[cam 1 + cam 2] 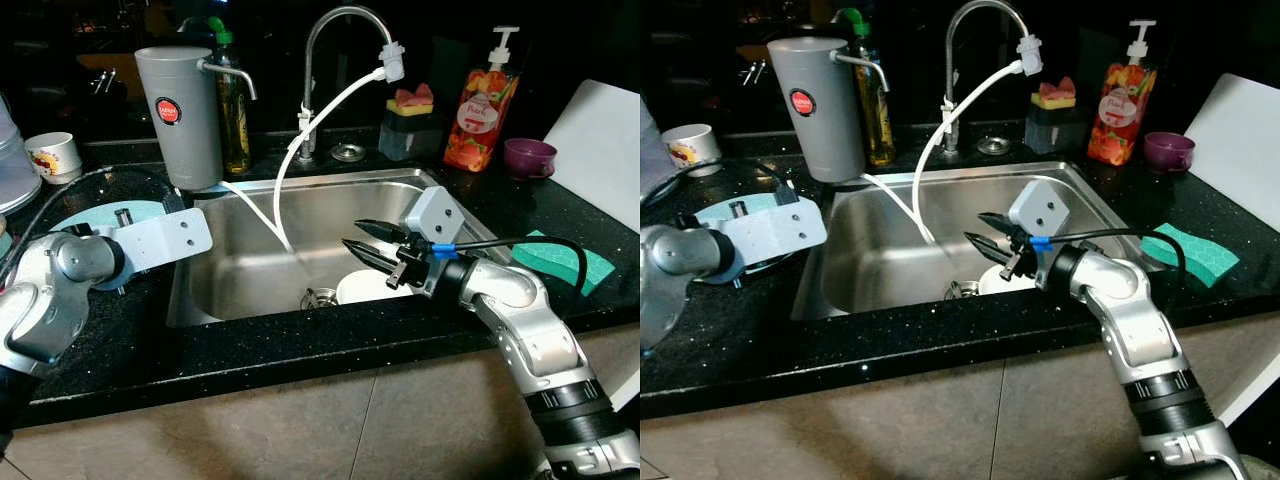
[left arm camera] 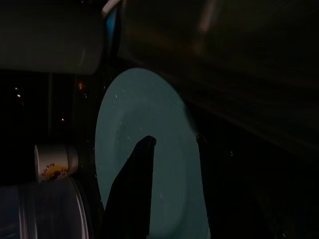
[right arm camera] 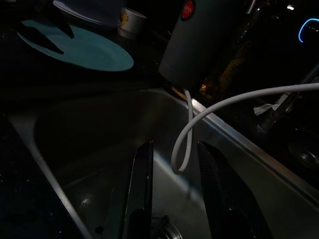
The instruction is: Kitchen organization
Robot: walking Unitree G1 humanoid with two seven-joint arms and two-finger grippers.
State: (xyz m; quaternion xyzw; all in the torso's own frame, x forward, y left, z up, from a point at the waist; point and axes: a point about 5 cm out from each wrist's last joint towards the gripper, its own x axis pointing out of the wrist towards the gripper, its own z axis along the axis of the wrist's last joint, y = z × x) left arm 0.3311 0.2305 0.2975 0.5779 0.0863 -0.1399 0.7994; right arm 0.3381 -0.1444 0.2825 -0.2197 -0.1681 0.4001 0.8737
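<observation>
A white bowl (image 1: 362,289) lies at the bottom of the steel sink (image 1: 250,290), near the drain. My right gripper (image 1: 350,236) hangs open over the sink, just above and left of the bowl, with nothing between its fingers. A teal plate (image 1: 135,212) lies on the black counter left of the sink. My left gripper (image 2: 174,139) hovers open over that plate (image 2: 144,119), holding nothing. In the left eye view the left wrist's grey plate (image 1: 155,240) hides its fingers.
A grey canister (image 1: 180,115) stands at the sink's back left, and a white hose (image 1: 300,150) hangs from the faucet (image 1: 340,20) into the basin. A white mug (image 1: 52,155) is far left. Soap bottle (image 1: 482,110), purple cup (image 1: 528,157), teal cloth (image 1: 560,260) and white board (image 1: 600,150) stand on the right.
</observation>
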